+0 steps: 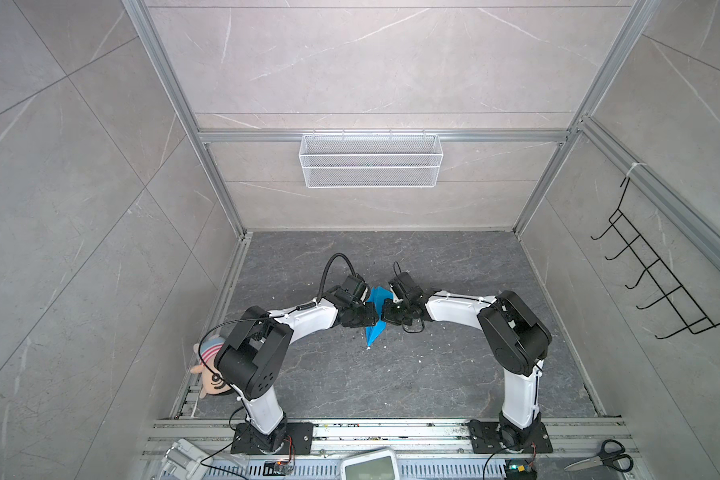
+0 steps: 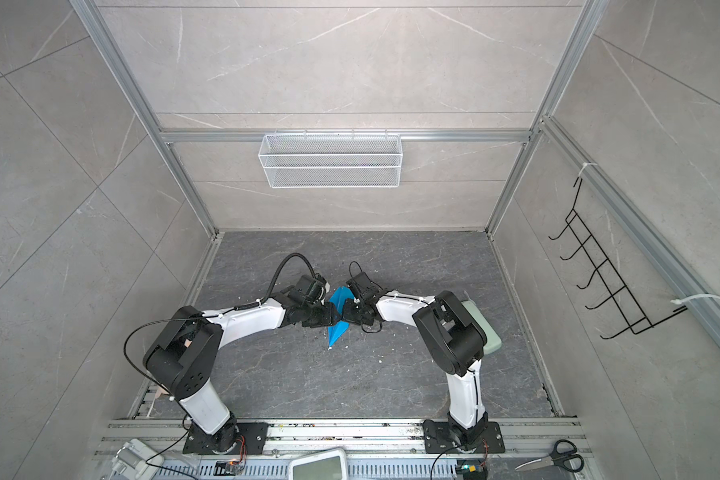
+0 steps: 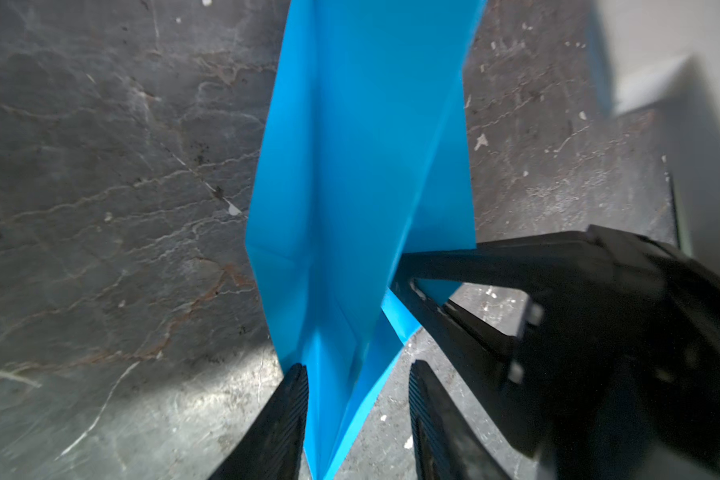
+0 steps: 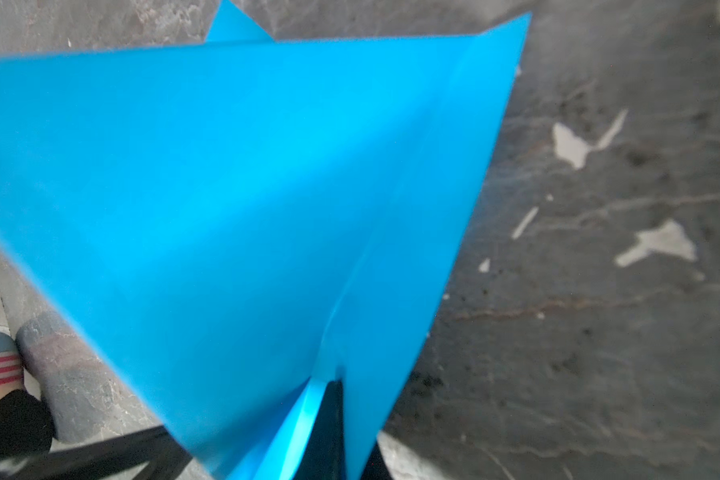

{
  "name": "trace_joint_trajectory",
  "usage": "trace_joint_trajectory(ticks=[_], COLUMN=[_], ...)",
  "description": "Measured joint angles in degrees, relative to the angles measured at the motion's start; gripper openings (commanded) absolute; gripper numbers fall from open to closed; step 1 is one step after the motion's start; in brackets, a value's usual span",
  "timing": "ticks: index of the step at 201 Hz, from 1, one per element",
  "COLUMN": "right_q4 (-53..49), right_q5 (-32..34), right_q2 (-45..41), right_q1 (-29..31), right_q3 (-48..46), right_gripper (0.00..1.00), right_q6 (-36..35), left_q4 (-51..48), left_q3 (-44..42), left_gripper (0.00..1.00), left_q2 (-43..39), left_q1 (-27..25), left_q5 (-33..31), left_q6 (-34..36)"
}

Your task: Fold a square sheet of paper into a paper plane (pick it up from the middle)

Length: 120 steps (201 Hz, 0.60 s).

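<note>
Two black grippers meet over the dark grey stone-look tabletop (image 1: 433, 374). Between them hangs the bright sky-blue folded paper plane (image 1: 373, 332), its nose toward the robot's side. The folding looks nearly done to me, with a pointed nose, a centre crease and wings; I reckon only a last pressing and the setting down remain. The right gripper (image 3: 400, 272) is clamped on one wing edge. Only the left wrist view shows the left gripper (image 3: 357, 368), its fingers apart and straddling the keel. Both top views hide that.
</note>
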Motion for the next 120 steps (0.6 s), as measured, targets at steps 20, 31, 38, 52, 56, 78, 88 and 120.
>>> trace_joint_trajectory(ticks=[20, 31, 38, 52, 56, 78, 88, 120], right_q4=[0.07, 0.17, 0.22, 0.22, 0.24, 0.28, 0.46, 0.68], right_q5=[-0.17, -0.26, -0.42, -0.55, -0.61, -0.87, -1.07, -1.55], right_q2=[0.0, 0.0, 0.0, 0.0, 0.0, 0.0, 0.0, 0.0], right_q1=[-0.11, -0.22, -0.26, -0.31, -0.31, -0.42, -0.5, -0.68], right_q3=[-0.04, -0.11, -0.11, -0.15, -0.15, -0.2, -0.26, -0.42], right_gripper=[0.08, 0.08, 0.08, 0.08, 0.08, 0.08, 0.08, 0.08], right_q6=[0.0, 0.0, 0.0, 0.0, 0.0, 0.02, 0.02, 0.22], left_q4=[-0.52, -0.85, -1.11, -1.99, -2.19, -3.1, -3.39, -4.02], left_q3=[0.46, 0.46, 0.52, 1.25, 1.53, 2.91, 3.19, 3.37], left_gripper=[0.45, 0.46, 0.46, 0.45, 0.45, 0.44, 0.42, 0.39], left_q2=[1.62, 2.03, 2.16, 2.73, 2.97, 4.24, 4.52, 4.55], left_q1=[-0.39, -0.68, -0.94, -1.6, -1.79, -2.4, -2.62, -2.73], left_q5=[-0.04, -0.24, -0.46, -1.01, -1.29, -2.38, -2.93, -3.72], left_q6=[0.76, 1.18, 1.49, 2.08, 2.23, 2.89, 3.23, 3.48])
